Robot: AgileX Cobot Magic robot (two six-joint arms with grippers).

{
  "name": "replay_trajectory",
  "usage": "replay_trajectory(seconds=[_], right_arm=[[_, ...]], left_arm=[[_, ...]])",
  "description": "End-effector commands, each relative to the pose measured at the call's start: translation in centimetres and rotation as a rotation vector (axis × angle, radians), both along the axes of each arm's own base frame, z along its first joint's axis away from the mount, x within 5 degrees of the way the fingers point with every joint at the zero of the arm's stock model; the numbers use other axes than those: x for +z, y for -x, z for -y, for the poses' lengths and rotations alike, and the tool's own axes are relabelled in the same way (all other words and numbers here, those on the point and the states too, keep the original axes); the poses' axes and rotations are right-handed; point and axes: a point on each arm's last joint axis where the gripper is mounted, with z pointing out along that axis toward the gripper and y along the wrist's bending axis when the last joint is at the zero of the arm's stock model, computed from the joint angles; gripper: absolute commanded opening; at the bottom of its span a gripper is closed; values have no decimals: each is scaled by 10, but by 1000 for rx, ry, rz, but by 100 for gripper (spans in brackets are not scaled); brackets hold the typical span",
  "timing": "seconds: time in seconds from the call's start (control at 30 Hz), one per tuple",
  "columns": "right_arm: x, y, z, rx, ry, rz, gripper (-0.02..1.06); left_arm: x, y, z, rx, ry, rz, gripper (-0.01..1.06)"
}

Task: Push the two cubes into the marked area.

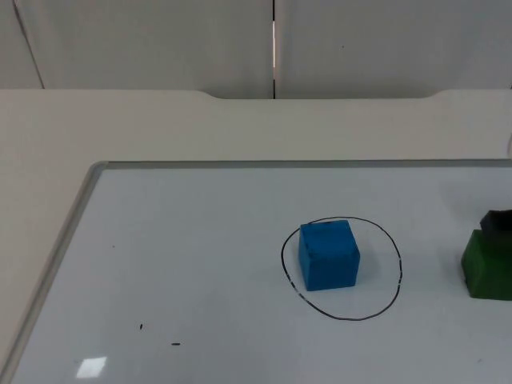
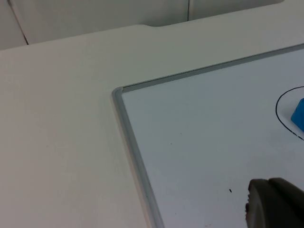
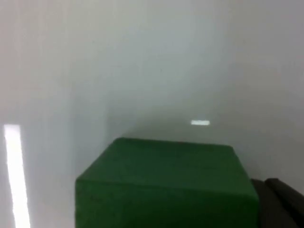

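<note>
A blue cube [image 1: 329, 254] stands inside the black hand-drawn ring [image 1: 384, 304] on the whiteboard, toward the ring's left side. A green cube [image 1: 486, 263] sits on the board to the right of the ring, at the picture's right edge. My right gripper [image 1: 498, 219] is just behind this cube, touching or almost touching its far side. The right wrist view has the green cube [image 3: 166, 185] very close, with the right gripper [image 3: 280, 199] beside it. My left gripper [image 2: 275, 204] waits over the board's left part, far from the blue cube [image 2: 299, 114].
The whiteboard's grey frame [image 1: 72, 232] runs along the left and far sides, its corner [image 2: 118, 91] near the left arm. Beyond it lies the bare white table [image 1: 160, 128] up to the partition wall. Small dark specks [image 1: 142, 326] mark the board's front left.
</note>
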Motion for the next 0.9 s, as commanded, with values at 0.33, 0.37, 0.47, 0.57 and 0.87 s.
replay_trajectory(seconds=[0.33, 0.37, 0.47, 0.57, 0.87], right_arm=[[0, 0, -8, -46, -44, 3, 0], [0, 0, -8, -46, -44, 3, 0], [1, 0, -17, -13, -44, 26, 0], [1, 0, -23, -7, -49, 43, 0], [1, 0, -26, -51, -74, 43, 0]], left_arm=[[3, 9, -2, 8, 23, 78, 0], [3, 9, -2, 8, 23, 78, 0], [4, 18, -4, 12, 30, 134, 0], [5, 21, -5, 15, 34, 155, 0], [5, 24, -5, 16, 34, 169, 0]])
